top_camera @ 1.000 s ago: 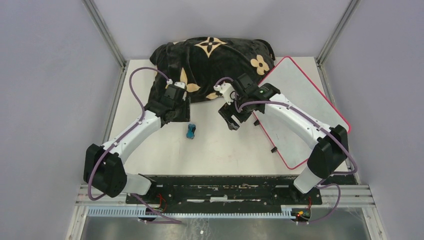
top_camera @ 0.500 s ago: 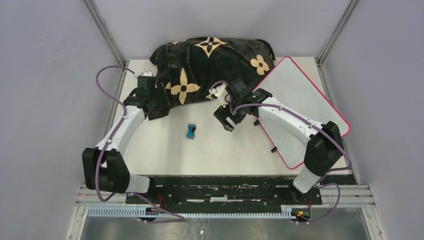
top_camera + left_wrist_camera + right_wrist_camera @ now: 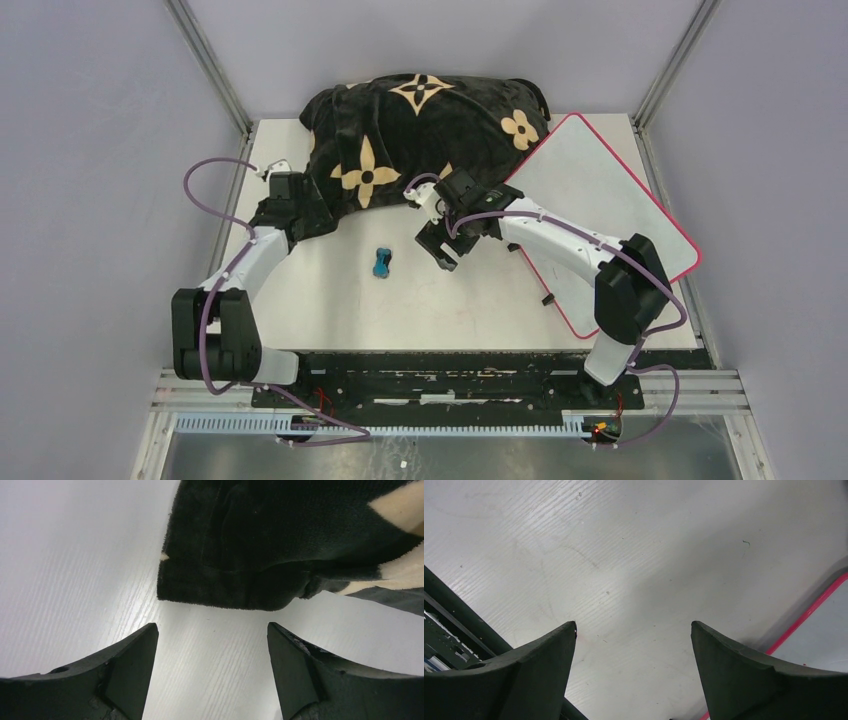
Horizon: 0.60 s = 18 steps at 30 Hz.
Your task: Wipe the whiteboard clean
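Above the table (image 3: pixel 330 300) — left pincer (image 3: pixel 212 630), right pincer (image 3: pixel 634 627), both agape.

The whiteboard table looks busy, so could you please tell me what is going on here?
The robot is set to wipe the whiteboard, but neither claw holds anything. The left claw is open just short of the black pillow's near corner. The right claw is open over bare table beside the whiteboard's red rim, near a small blue object. No marks show on the uncovered part of the board.
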{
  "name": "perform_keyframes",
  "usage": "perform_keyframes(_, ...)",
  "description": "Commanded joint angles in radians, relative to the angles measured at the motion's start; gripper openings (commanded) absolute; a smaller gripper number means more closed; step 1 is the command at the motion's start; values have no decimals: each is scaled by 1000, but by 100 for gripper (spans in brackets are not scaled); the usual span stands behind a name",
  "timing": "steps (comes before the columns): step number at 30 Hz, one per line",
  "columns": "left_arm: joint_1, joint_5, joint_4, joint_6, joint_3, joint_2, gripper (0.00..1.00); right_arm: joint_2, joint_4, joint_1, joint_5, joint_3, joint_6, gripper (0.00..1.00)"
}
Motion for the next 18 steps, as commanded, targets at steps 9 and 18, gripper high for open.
perform_keyframes(9, 4, 13, 12, 72, 106, 119, 83, -43, 59, 2, 7, -5, 2, 92)
perform_keyframes(18, 4, 113, 24, 47, 91, 77, 81, -46, 76, 2, 13, -6, 31, 90)
